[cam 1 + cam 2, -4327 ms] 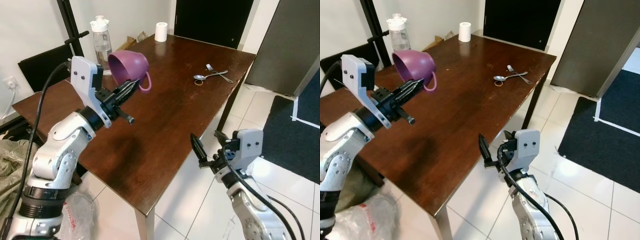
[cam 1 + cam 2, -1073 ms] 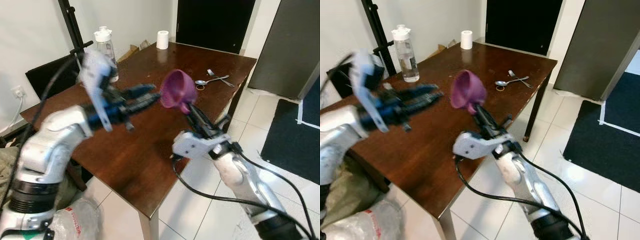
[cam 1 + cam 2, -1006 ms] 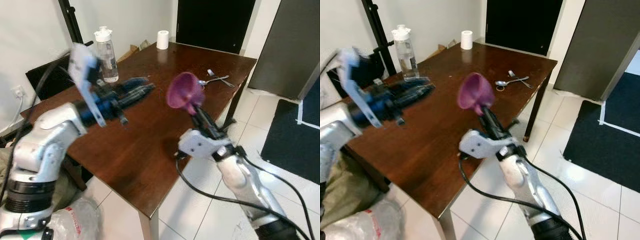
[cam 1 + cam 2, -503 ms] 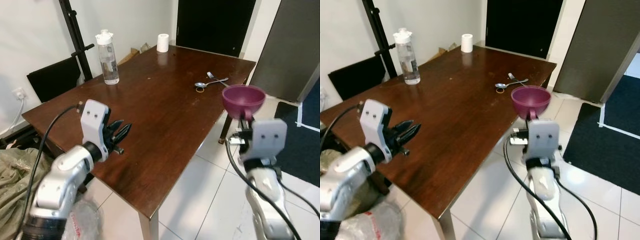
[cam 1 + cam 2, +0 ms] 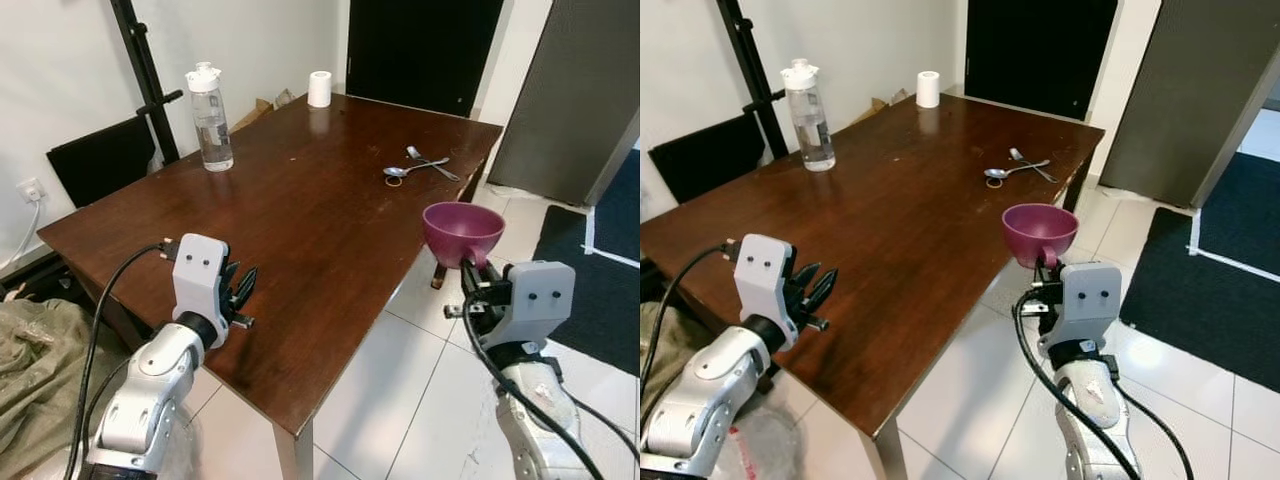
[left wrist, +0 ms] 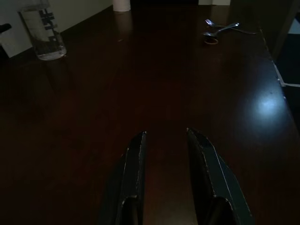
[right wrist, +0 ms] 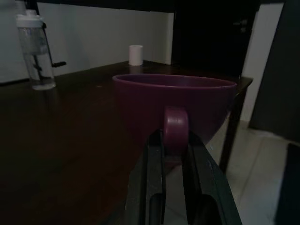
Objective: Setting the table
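A purple cup (image 5: pixel 462 228) hangs upright just off the right edge of the dark wooden table (image 5: pixel 300 200), over the tiled floor. My right gripper (image 7: pixel 175 139) is shut on its handle from below, the two fingers (image 7: pixel 154 154) pinching the loop. Low at the table's near left edge, my left gripper (image 5: pixel 243 285) points across the tabletop. Its fingers (image 6: pixel 137 159) stand open with nothing between them. A spoon, a fork and a small ring (image 5: pixel 392 181) lie near the table's far right corner.
A clear water bottle (image 5: pixel 210 105) stands at the table's far left and a white paper roll (image 5: pixel 319 88) at the far end. A black stand (image 5: pixel 140 70) rises behind the left side. A dark mat (image 5: pixel 610 230) lies on the floor at right, crumpled cloth (image 5: pixel 40 380) at bottom left.
The cup passed from my left gripper, which held it tipped over the table, to my right gripper. The right arm has carried it off the table's right edge; the left arm has dropped low.
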